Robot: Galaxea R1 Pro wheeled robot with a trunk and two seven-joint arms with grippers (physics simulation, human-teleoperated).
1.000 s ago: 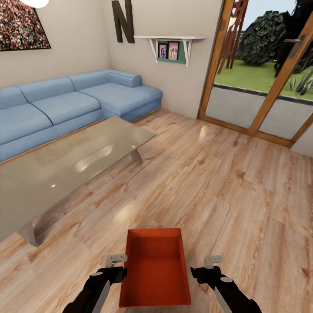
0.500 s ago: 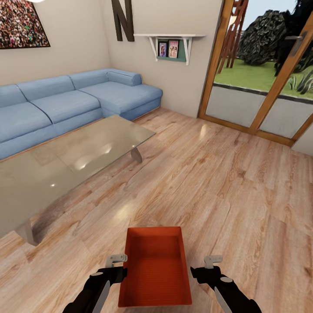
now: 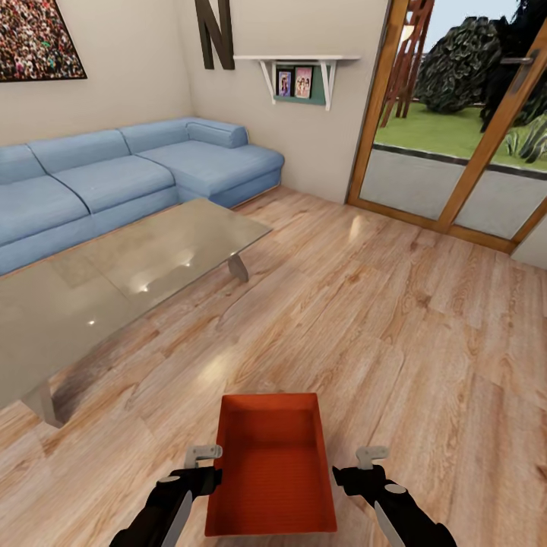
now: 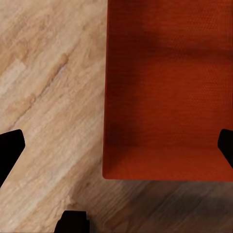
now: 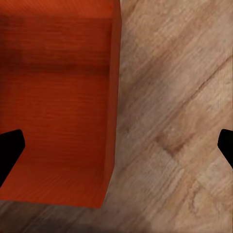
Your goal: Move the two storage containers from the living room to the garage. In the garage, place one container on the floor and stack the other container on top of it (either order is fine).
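One red-orange storage container (image 3: 271,467) sits open side up on the light wood plank flooring (image 3: 395,334) of the living room, right in front of me. My left gripper (image 3: 203,465) is open at its left wall, one finger over the planks and one over the bin's inside (image 4: 165,87). My right gripper (image 3: 371,463) is open a little off the bin's right wall (image 5: 112,97), which runs between its spread fingertips. The second container and the garage are out of view.
A grey low table (image 3: 114,296) stands to the left. Behind it a blue sectional sofa (image 3: 129,178) lines the wall under the crowd photo (image 3: 34,38) and black letter N (image 3: 214,34). Glazed wooden doors (image 3: 456,152) stand at the far right.
The whole picture has slid a little, so the camera has moved. Both arms keep the same pose beside the container.
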